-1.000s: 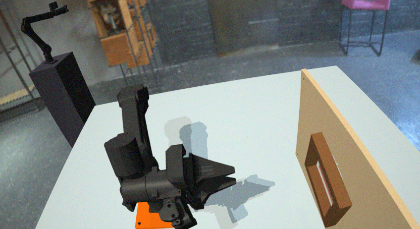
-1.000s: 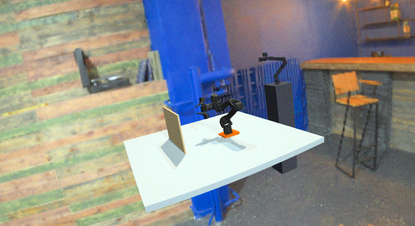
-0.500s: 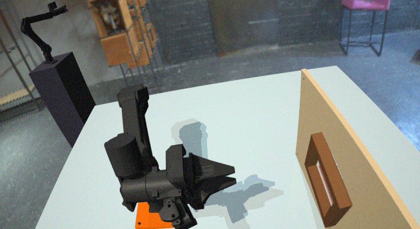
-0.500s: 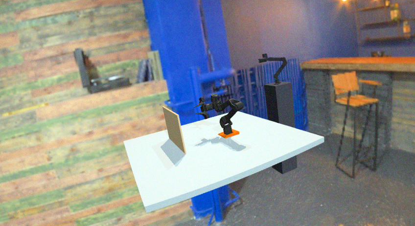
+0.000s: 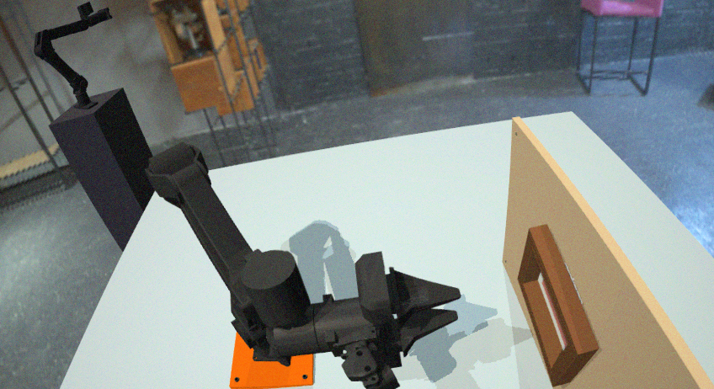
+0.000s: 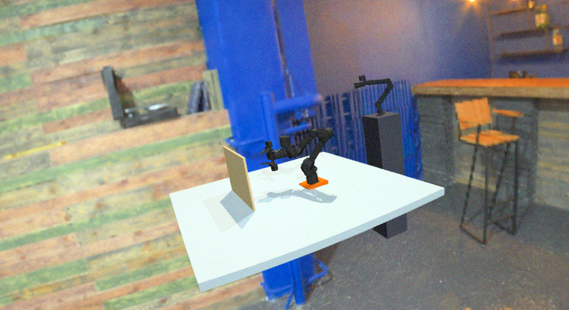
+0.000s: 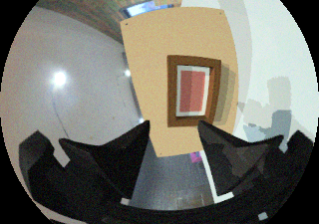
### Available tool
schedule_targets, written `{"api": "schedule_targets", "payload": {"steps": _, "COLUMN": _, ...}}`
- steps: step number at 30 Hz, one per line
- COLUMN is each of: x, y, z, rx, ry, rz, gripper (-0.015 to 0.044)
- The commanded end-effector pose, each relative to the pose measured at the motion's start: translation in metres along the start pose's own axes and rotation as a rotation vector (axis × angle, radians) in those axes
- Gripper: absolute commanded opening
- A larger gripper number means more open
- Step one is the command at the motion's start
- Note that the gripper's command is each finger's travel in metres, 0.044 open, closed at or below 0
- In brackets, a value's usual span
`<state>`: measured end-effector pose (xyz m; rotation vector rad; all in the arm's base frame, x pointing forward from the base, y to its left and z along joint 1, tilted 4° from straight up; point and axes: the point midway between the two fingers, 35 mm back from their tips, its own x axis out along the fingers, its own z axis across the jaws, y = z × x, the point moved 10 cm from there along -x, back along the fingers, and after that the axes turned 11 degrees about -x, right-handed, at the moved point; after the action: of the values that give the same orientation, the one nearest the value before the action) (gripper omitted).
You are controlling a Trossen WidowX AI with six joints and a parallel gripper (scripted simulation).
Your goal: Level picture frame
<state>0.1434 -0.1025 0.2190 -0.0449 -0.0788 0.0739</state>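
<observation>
The brown picture frame hangs on the tan board. It holds a red picture with a white border. In the wrist view the frame's edges do not run parallel to the board's edges, so it looks tilted, though the lens bends lines. The screw and notched strip are hidden. The board hides the frame in the exterior view. My gripper is open and empty, its fingers pointing at the board. It is a clear gap away from the frame.
The board stands upright on the white table. My arm's orange base plate sits on the table in front of the board's face. Another black arm stands on a dark pedestal beyond the table.
</observation>
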Motion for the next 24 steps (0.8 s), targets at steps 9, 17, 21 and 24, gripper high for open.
{"api": "schedule_targets", "payload": {"steps": 9, "x": 0.004, "y": -0.005, "z": -0.004, "rx": -0.011, "ry": 0.008, "rz": -0.009, "gripper": 0.0260}}
{"api": "schedule_targets", "payload": {"steps": 17, "x": 0.013, "y": -0.007, "z": -0.003, "rx": -0.011, "ry": 0.006, "rz": -0.010, "gripper": 0.0260}}
{"api": "schedule_targets", "payload": {"steps": 21, "x": 0.044, "y": -0.010, "z": -0.001, "rx": -0.011, "ry": 0.002, "rz": -0.010, "gripper": 0.0260}}
{"api": "schedule_targets", "payload": {"steps": 24, "x": 0.076, "y": -0.007, "z": -0.003, "rx": -0.011, "ry": 0.001, "rz": -0.010, "gripper": 0.0260}}
